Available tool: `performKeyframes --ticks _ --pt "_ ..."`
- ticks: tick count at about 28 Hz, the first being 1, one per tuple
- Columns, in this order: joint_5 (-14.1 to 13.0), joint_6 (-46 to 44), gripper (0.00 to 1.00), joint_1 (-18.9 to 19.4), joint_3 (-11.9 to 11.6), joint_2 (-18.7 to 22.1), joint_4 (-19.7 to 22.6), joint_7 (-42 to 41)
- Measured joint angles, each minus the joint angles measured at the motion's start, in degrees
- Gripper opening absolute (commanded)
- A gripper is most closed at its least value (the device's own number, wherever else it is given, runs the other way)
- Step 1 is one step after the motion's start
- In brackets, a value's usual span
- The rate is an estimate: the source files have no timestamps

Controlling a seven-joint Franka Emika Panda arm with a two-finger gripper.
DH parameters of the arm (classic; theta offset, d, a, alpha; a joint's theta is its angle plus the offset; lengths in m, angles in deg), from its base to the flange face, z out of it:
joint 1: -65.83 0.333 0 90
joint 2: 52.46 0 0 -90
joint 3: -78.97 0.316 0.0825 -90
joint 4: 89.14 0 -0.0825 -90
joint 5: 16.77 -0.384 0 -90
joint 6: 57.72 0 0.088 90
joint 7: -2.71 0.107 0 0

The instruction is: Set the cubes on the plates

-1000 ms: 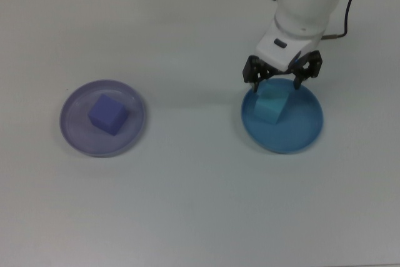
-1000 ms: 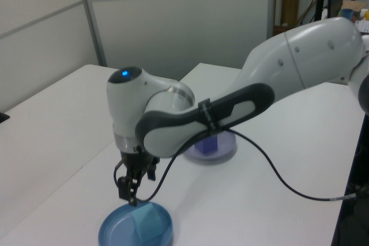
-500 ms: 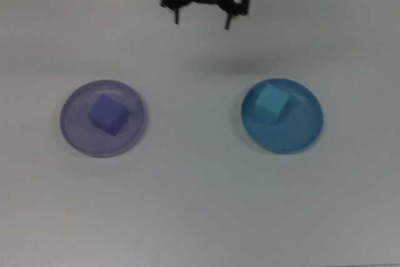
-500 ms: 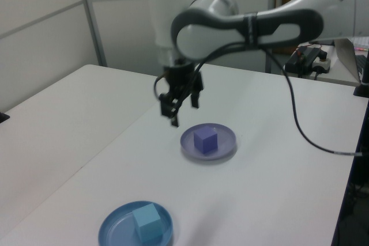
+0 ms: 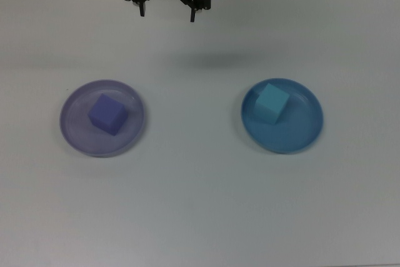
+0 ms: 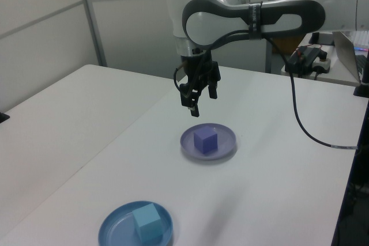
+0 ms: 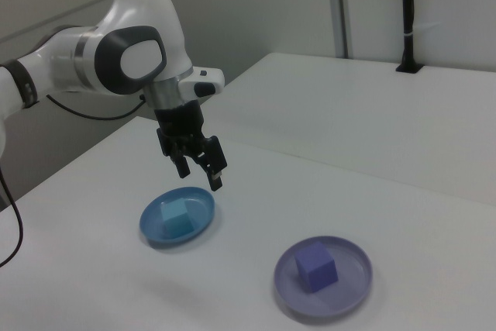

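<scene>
A purple cube (image 5: 108,114) (image 6: 205,140) (image 7: 316,267) rests inside the lavender plate (image 5: 75,134) (image 6: 225,149) (image 7: 353,292) on the top view's left. A teal cube (image 5: 271,103) (image 6: 147,223) (image 7: 177,218) lies in the blue plate (image 5: 303,136) (image 6: 115,231) (image 7: 203,207) on the top view's right. My gripper (image 5: 167,15) (image 6: 199,102) (image 7: 200,175) hangs open and empty, high above the table, near the top edge of the top view between the two plates, touching neither.
A black cable (image 6: 300,119) droops from the arm over the table on the left view's right. A dark post (image 7: 408,13) stands at the table's far edge in the right view. Wall panels rise behind the table.
My gripper has left the teal cube on the blue plate, risen, and swung toward the top view's upper left. Both cubes and plates stayed put.
</scene>
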Motion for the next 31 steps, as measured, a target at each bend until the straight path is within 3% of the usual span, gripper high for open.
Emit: performKeyframes --ticks 17,31 --pt "-0.08 0.09 1.00 -0.60 -0.76 0.52 -1.42 0.00" --pt "-3.76 0.09 1.00 -0.84 -2.47 1.92 -2.86 0.00"
